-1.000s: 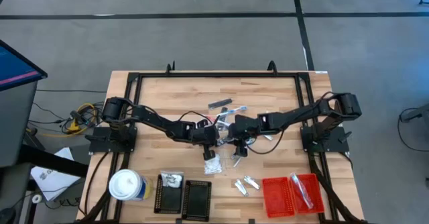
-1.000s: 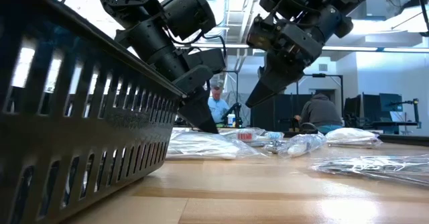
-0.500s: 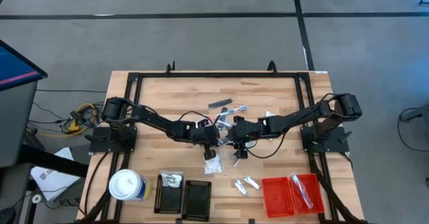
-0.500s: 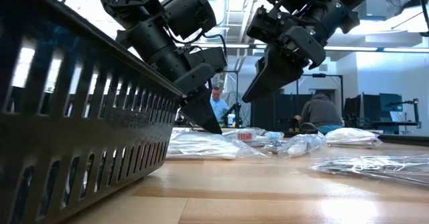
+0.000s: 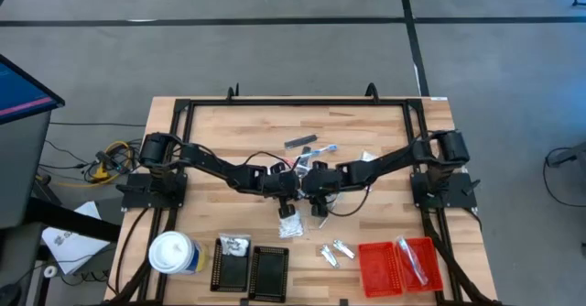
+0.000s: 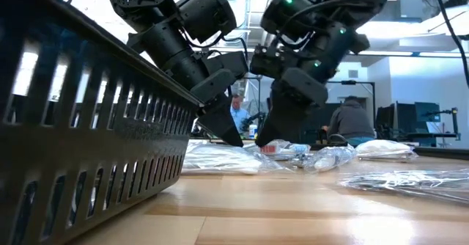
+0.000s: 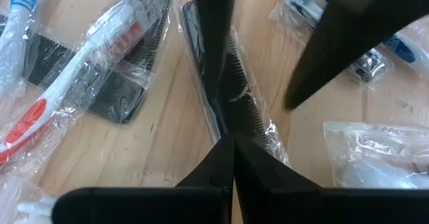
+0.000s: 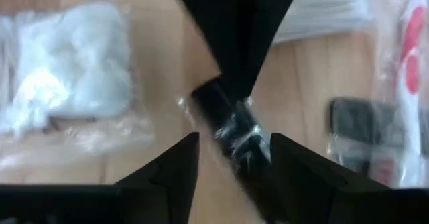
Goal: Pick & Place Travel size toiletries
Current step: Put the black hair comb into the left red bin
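My left gripper is clamped on a wrapped black comb at mid-table. My right gripper hangs spread above the same comb.

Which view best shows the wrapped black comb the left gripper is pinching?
The left wrist view: the wrapped black comb lies in its middle, held by the left gripper. The right wrist view shows one blurred end. High and low views hide it.
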Robot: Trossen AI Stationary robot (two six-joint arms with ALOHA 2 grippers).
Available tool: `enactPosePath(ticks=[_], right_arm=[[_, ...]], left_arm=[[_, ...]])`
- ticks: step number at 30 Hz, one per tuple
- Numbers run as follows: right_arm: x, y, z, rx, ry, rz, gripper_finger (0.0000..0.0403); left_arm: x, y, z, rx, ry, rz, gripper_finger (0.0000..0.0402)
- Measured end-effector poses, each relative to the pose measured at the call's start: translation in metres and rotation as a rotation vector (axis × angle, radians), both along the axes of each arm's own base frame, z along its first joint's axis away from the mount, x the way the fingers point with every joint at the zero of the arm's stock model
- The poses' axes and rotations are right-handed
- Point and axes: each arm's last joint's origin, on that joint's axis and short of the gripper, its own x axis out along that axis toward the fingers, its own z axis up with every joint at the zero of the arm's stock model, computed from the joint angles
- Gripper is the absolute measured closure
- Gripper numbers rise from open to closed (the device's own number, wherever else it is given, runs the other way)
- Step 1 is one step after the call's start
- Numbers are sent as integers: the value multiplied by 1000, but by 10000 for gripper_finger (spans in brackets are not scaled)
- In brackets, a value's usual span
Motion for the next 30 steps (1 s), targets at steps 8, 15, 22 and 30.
enactPosePath(ticks=[8,15,22,30], right_arm=[[2,12,5,-88,19,3,168],[-4,11,2,-117,84,-35,148],[-4,10,1,-118,90,-37,147],[-8,9,-2,-126,137,-34,147]], left_arm=[[0,0,-1,-4,3,1,401],[0,0,-1,-16,3,11,401],[6,12,-20,-72,25,12,401],[7,24,-31,-143,52,27,401]])
